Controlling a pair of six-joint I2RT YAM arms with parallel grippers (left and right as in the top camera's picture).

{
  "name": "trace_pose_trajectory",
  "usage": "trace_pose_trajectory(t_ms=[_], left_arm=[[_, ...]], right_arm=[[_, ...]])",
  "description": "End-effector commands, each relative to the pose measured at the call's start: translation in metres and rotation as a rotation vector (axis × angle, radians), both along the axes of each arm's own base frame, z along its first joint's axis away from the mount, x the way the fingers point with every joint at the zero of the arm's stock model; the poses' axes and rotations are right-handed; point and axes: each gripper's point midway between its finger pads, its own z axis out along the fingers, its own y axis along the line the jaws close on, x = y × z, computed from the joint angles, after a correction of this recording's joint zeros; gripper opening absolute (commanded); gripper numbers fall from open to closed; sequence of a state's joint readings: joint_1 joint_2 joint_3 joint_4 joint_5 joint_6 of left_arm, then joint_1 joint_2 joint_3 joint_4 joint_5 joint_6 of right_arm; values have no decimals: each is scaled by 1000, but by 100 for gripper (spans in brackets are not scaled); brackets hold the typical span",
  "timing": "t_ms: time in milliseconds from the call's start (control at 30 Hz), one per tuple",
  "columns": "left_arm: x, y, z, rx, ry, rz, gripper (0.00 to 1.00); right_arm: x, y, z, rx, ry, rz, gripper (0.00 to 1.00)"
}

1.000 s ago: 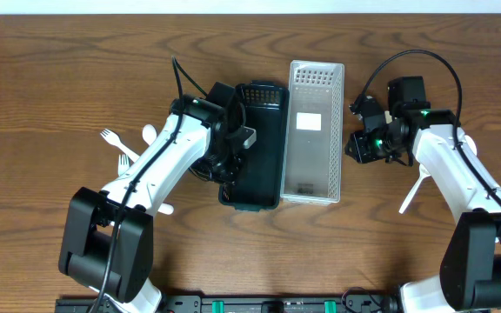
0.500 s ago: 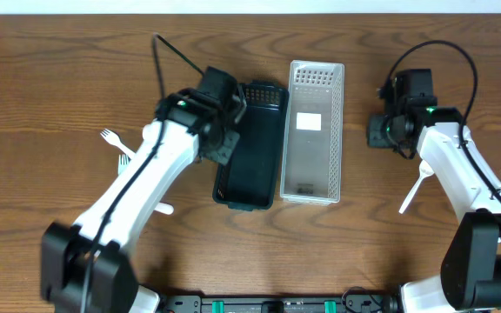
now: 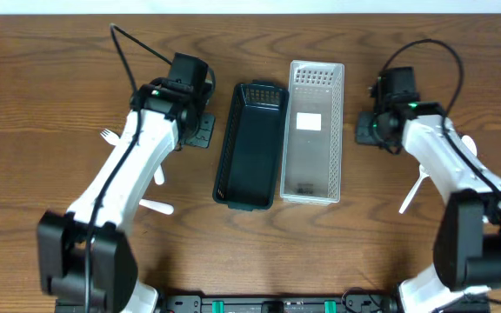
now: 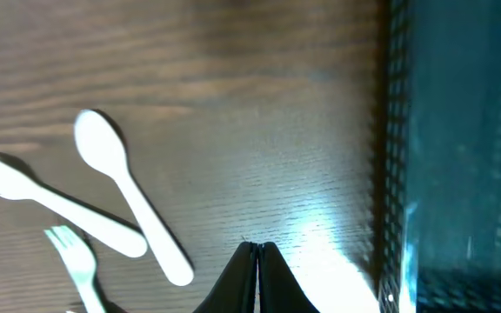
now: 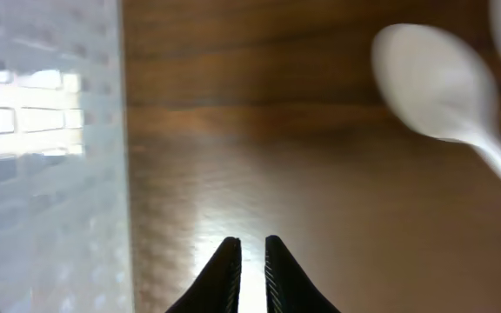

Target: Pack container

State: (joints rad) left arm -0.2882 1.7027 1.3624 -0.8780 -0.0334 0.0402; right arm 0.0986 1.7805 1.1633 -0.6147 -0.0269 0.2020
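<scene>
The left pincer [image 4: 257, 254] was pressed together and held nothing. It hung well above the table [image 4: 259, 96], just beside the left wall of the dark basket [image 4: 459, 156]. Further left lay a white spoon [image 4: 137, 213] beside a second white utensil [image 4: 59, 207], with a fork [image 4: 75, 261] near them.

The step in hand was judged to be fetching cutlery for the basket. To do it well, the left pincer would first have to spread, then come down across the spoon's handle. It should take the handle clear of the second utensil, so that only one piece lifted.

The right pincer [image 5: 250, 248] was all but pressed together, a slim gap showing and nothing between its tips. It hung beside the pale slotted basket [image 5: 50, 174], with a round-bowled spoon [image 5: 433, 96] lying near it on the wood. It too would need to spread and to meet the thin handle squarely, because flat plastic on a smooth table would likely skid. In the overhead view both baskets lay side by side, touching, with no cutlery visible in either.
</scene>
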Motion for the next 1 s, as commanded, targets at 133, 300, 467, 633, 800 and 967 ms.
trace_pose_trajectory(t_ms=[133, 300, 467, 633, 800, 967], left_arm=[[-9, -1, -18, -6, 73, 11, 6], [-12, 0, -19, -2, 84, 12, 6], [-13, 0, -19, -1, 87, 12, 6], [-13, 0, -19, -2, 87, 12, 6], [-13, 0, -19, -1, 87, 12, 6], [-13, 0, -19, -1, 87, 12, 6]], right_arm=[[16, 48, -26, 130, -12, 177, 18], [28, 61, -22, 184, -69, 224, 17], [31, 73, -16, 237, -101, 284, 27], [32, 67, -18, 215, -101, 268, 29], [34, 5, -29, 24, -59, -2, 20], [35, -20, -10, 21, -67, -79, 19]])
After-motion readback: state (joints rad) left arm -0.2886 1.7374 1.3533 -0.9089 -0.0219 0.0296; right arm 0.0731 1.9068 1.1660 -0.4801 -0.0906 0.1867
